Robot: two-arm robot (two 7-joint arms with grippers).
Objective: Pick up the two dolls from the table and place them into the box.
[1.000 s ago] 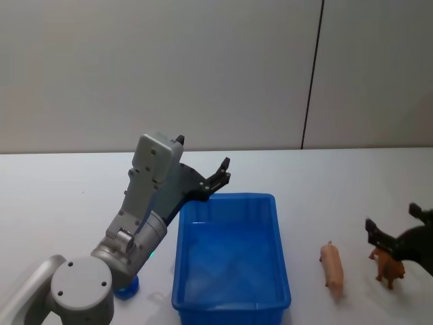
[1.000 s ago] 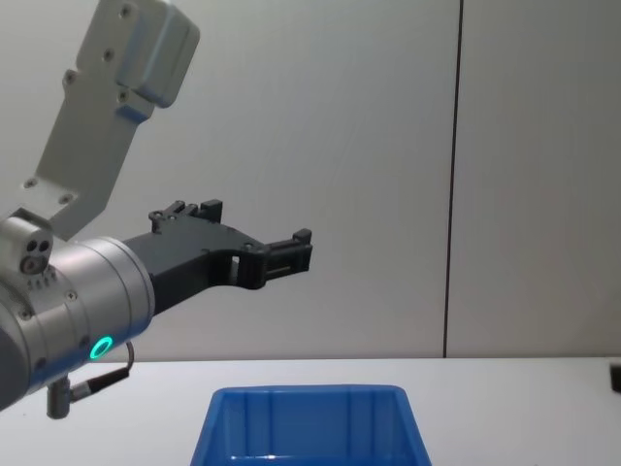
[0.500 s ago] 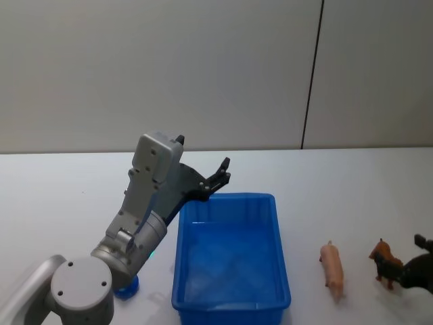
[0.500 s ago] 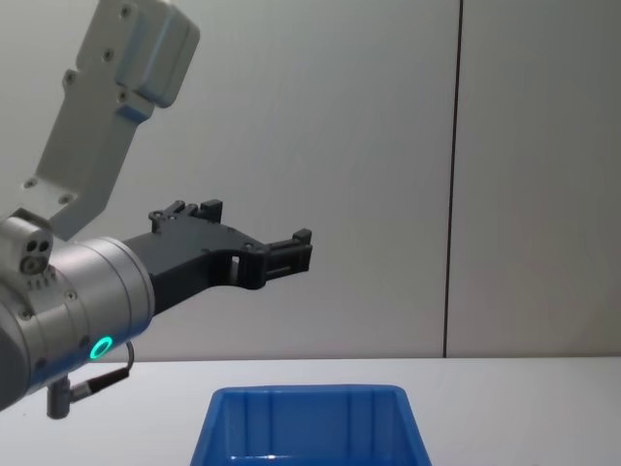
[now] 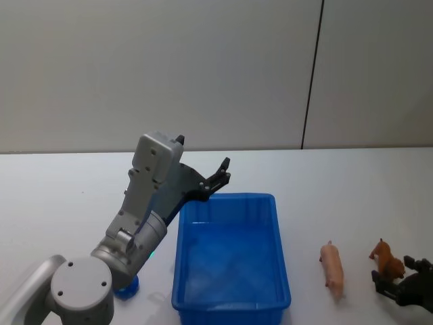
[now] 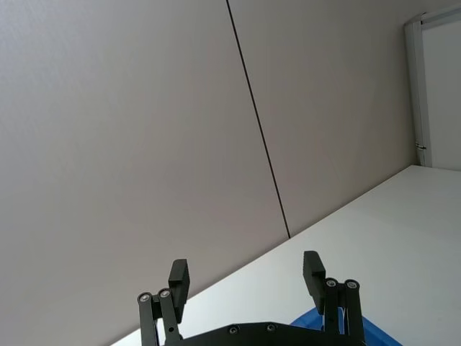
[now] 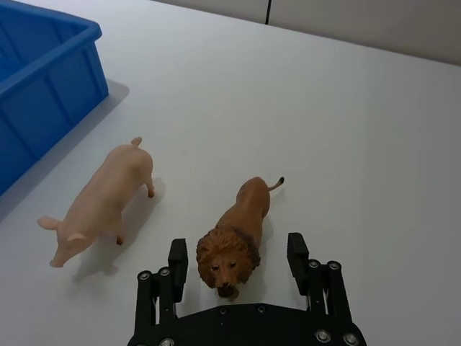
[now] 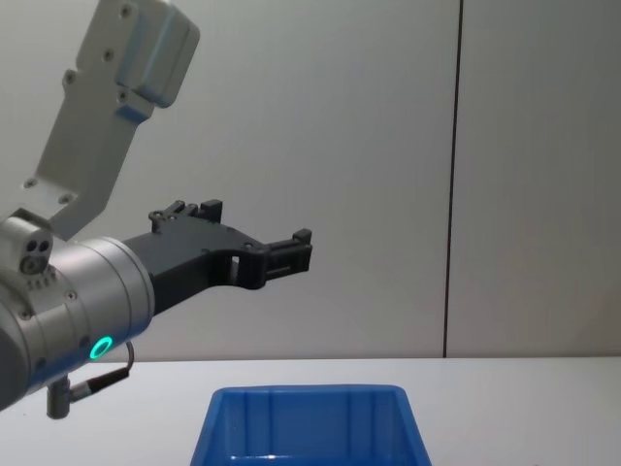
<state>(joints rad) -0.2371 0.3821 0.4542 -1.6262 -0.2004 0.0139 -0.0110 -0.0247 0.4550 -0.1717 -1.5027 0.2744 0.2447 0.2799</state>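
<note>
Right wrist view: right gripper (image 7: 237, 252) is spread wide astride the lion doll (image 7: 243, 220) on the table (image 7: 360, 130), pig doll (image 7: 108, 198) just beside; lion could be squeezed out if gripped by its tapered head; left gripper (image 6: 245, 268) parked wide, raised near box (image 5: 230, 198).
</note>
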